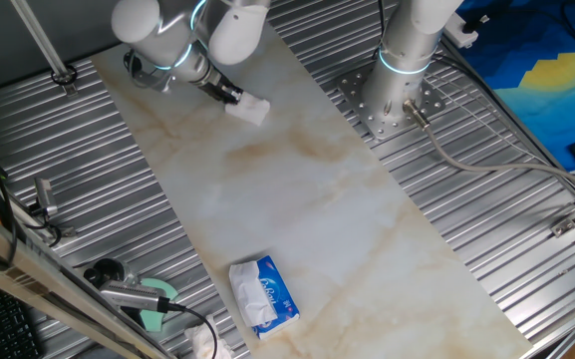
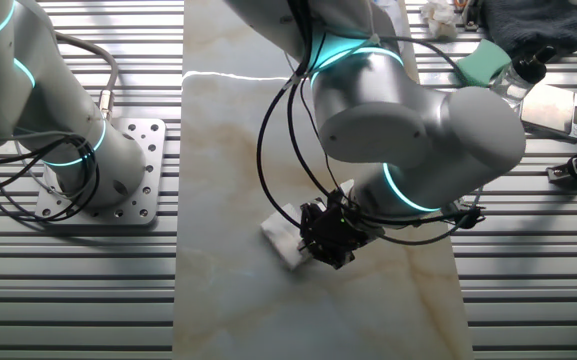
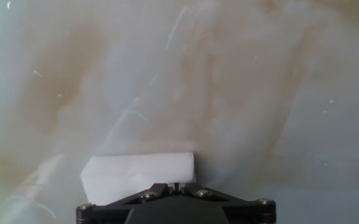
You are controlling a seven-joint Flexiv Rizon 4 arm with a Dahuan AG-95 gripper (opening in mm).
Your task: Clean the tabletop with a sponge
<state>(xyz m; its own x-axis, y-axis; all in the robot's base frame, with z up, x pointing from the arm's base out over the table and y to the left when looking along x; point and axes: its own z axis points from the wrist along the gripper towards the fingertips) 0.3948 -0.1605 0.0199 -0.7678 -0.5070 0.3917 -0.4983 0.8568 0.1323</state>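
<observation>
In one fixed view there were two arms, and one sponge (image 1: 250, 110) and one tissue pack (image 1: 264, 295) on the long white counter (image 1: 307, 199). The tool (image 1: 229, 97) stood near the counter's far end, its fingers closed on the sponge, which lay flat against the slab. The sponge sat roughly midway between the two long edges, its long axis running slantwise across the counter. Most of the slab's length between the sponge and the tissue pack at the near end was bare. A crumpled tissue (image 1: 203, 342) lay off the slab on the ribbed metal by the near corner.

In the other fixed view, the single sponge (image 2: 286, 238) showed as a white block pressed on the slab (image 2: 228, 140), gripped at one side by the black tool (image 2: 320, 240). It pointed slantwise toward the long edge beside the other arm's base plate (image 2: 118, 170), with open marble on both sides and a short stretch before the end edge.

In the hand view, one sponge (image 3: 139, 177) filled the lower middle, wider than tall, held just ahead of the tool (image 3: 174, 186); only bare veined marble (image 3: 241, 81) lay beyond it.
</observation>
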